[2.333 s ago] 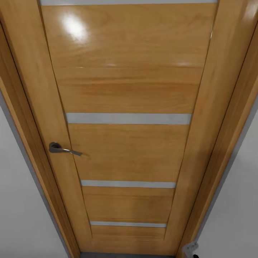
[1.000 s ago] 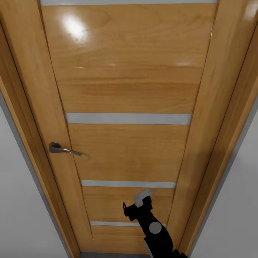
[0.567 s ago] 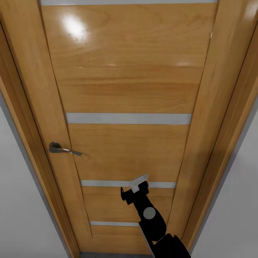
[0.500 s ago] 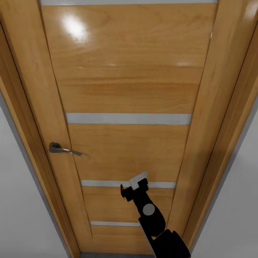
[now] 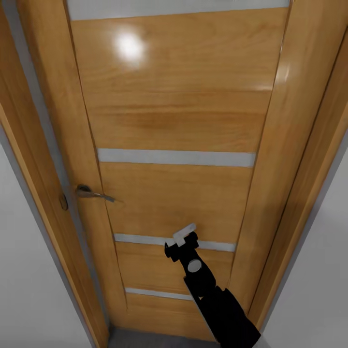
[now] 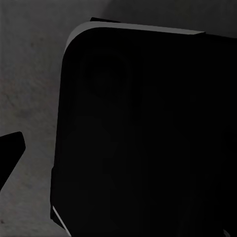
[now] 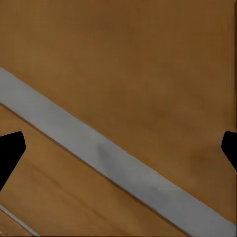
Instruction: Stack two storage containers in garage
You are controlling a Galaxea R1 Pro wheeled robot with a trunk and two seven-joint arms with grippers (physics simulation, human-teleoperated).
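A big light-wood door (image 5: 174, 121) with grey stripes (image 5: 176, 157) stands a little open. It has a metal handle (image 5: 93, 193). White walls (image 5: 29, 290) sit on both sides. Light shines on the wood.

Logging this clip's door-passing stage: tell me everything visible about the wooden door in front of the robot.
The door is glossy light-brown wood with horizontal pale grey strips set across it, in a matching wood frame between white walls. A metal lever handle sits on its left side. It stands slightly ajar at the handle side, its edge showing. The right gripper, fingers apart, is at the lower panel by a strip; contact cannot be confirmed.
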